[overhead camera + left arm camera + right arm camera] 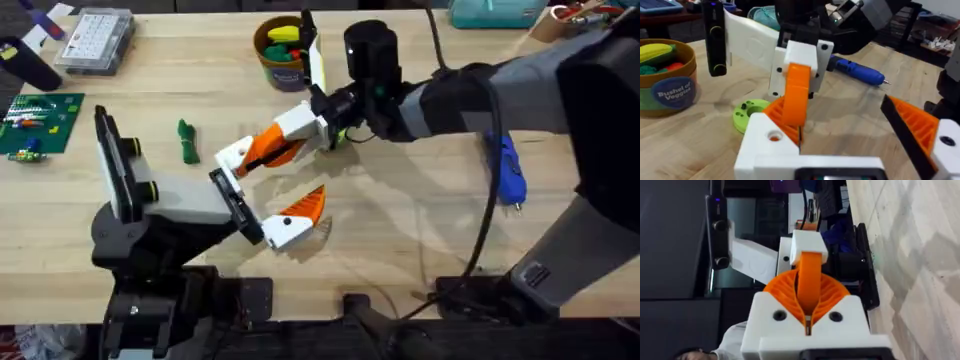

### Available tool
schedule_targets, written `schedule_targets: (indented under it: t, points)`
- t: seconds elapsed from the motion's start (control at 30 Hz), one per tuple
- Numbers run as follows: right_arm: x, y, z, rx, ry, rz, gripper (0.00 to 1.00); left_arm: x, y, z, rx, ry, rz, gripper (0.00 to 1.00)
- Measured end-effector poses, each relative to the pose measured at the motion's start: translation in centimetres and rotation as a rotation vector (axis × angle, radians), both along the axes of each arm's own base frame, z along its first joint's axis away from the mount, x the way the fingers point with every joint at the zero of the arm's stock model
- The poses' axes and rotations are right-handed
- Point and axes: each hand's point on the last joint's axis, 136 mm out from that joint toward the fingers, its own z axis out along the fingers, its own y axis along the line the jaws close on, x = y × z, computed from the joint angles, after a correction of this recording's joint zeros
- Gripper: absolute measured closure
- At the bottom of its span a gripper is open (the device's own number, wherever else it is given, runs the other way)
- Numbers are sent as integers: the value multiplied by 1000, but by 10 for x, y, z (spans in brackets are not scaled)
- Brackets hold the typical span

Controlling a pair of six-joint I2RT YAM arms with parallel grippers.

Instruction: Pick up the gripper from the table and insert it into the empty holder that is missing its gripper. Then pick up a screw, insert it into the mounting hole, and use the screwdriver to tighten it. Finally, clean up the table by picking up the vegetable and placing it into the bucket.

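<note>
Currently the insertion step is in hand: the right gripper, pinching the gripper over mid-table, must align its white base with the holder; the left gripper is open.

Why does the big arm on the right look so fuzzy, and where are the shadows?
In the overhead view the right arm rises close under the camera, so it shows large and blurred, and soft shadows fall on the table beside the orange parts. In the left wrist view the near white block is out of focus, while the blue screwdriver looks sharper.
</note>
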Motion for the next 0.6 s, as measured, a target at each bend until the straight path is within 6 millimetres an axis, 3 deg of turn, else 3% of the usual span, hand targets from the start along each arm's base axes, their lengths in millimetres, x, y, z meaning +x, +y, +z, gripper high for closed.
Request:
schedule_targets:
  t: [0.6]
  points:
    - [0,3,-1,-1,-10,12,988,1,1,0,0,1,7,13]
